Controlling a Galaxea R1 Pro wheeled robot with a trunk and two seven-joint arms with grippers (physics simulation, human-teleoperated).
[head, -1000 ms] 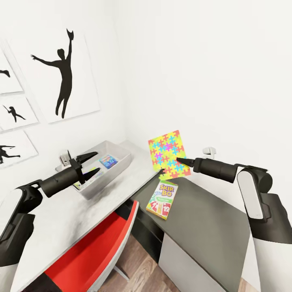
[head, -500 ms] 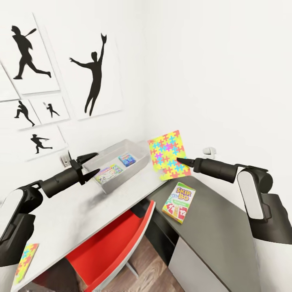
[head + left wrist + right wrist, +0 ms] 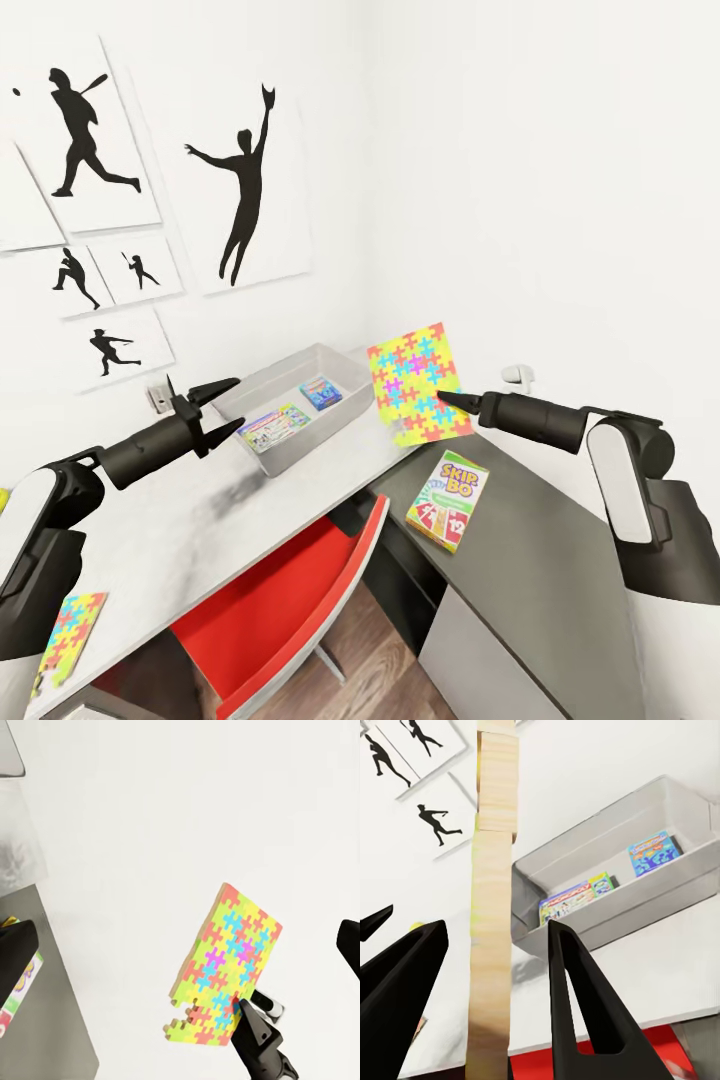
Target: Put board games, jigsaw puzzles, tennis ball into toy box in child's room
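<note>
The jigsaw puzzle [image 3: 418, 383] hangs upright above the table's [image 3: 200, 520] corner, pinched at its right edge by the right gripper [image 3: 452, 399], likely lifted to clear the rim of the toy box [image 3: 345, 405] just beside it. The left gripper [image 3: 222, 404] hovers spread and empty near the box's other end.

Your right end effector [image 3: 443, 397] grips one puzzle [image 3: 418, 383] upright above the table [image 3: 200, 520]. The toy box [image 3: 345, 362] holds two games; SKIP-BO [image 3: 448, 486] lies on the dark section, another puzzle [image 3: 65, 627] at the near edge.
</note>
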